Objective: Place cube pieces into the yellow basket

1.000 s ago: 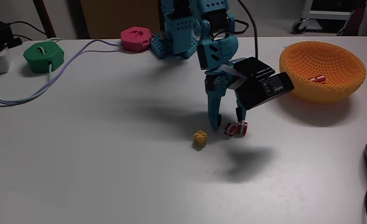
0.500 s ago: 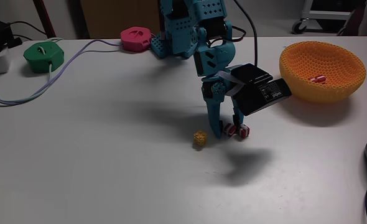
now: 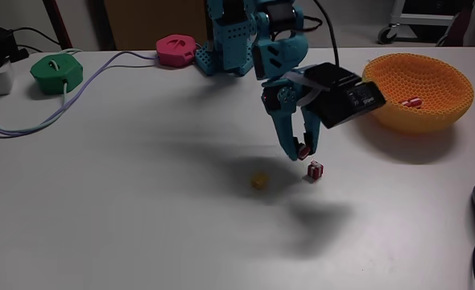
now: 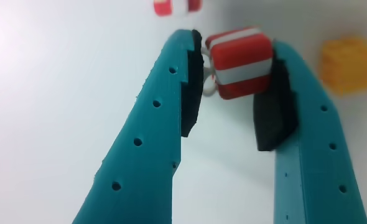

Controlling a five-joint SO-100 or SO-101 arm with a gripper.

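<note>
Claw [image 4: 233, 62] pinching a striped cube [image 4: 239, 60] right at the tips

Mid-frame above the table [image 3: 125, 201] — shallow grip could slip during the swing to the yellow basket [image 3: 431, 109], upper right.

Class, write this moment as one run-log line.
gripper: shut on striped cube, lifted | table: striped cube, yellow cube | basket: two cubes

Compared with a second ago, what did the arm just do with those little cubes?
The gripper closed on one red-and-white cube and lifted it off the table. The other striped cube was left lying there, and the yellow cube stayed put. The yellow basket, with two striped cubes inside, is unchanged.
</note>
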